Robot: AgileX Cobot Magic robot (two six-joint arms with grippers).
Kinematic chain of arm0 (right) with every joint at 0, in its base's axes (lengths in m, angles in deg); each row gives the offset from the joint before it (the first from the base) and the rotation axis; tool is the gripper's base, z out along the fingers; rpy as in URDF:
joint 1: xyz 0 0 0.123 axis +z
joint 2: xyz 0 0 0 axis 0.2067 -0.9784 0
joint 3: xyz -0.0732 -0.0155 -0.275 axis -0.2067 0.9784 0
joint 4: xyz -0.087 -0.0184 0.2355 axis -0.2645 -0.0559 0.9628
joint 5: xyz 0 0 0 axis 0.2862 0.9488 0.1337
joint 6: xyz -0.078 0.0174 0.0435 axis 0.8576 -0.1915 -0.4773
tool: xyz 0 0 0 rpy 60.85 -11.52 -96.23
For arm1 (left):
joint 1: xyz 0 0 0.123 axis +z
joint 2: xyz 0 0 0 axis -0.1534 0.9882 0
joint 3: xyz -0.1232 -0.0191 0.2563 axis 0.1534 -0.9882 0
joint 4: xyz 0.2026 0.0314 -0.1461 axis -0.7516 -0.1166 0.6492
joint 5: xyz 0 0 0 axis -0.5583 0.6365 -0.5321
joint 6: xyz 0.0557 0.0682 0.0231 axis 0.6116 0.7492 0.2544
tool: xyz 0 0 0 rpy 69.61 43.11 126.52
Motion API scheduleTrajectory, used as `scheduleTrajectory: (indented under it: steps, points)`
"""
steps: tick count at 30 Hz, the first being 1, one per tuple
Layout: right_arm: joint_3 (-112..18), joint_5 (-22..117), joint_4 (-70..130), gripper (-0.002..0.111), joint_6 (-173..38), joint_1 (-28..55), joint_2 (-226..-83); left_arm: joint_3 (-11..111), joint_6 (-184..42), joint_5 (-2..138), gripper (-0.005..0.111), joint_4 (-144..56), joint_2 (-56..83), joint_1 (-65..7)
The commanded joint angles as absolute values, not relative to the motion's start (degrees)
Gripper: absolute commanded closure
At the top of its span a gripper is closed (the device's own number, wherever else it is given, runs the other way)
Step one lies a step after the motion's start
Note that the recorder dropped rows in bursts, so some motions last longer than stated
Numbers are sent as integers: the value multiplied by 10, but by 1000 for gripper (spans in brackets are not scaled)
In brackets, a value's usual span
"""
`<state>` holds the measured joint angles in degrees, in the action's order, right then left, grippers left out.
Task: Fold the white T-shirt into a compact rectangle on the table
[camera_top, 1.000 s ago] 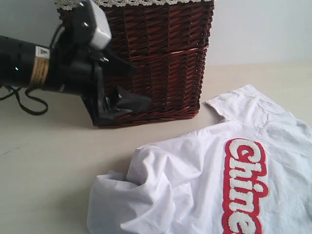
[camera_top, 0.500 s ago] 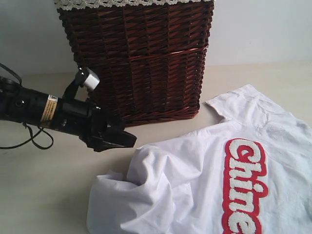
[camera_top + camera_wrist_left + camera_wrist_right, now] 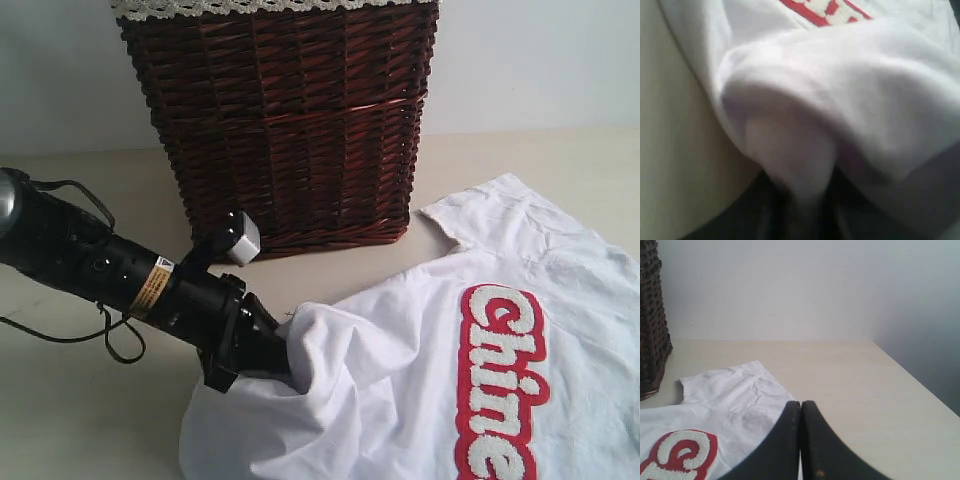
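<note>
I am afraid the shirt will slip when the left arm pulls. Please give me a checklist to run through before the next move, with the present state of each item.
1. Cloth between the fingers of the left gripper: ok, a fold of the white T-shirt sits between them.
2. Grip firm: cannot tell, the left wrist view is blurred.
3. Right gripper out of the way: ok, it is shut and holds nothing.
4. Shirt lying flat: not ok, the part near the left gripper is bunched.
5. Wicker basket off the cloth: ok, it stands behind the shirt on the table.
</note>
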<state>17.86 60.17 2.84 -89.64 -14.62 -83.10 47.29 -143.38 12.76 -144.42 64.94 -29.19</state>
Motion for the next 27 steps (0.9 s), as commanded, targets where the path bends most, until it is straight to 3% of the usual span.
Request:
scheduleTrajectory:
  steps: [1,12,23,27]
  points:
    - [181,595,27,108,-893,-146,-828,472,-1450,190,107,-1443,613,-286]
    - [181,595,27,108,-893,-146,-828,472,-1396,388,107,-1443,477,-253]
    - [181,595,27,108,-893,-146,-828,472,-1323,415,106,-1443,432,-253]
    - [181,595,27,108,-893,-146,-828,472,-1375,430,90,-1443,432,-253]
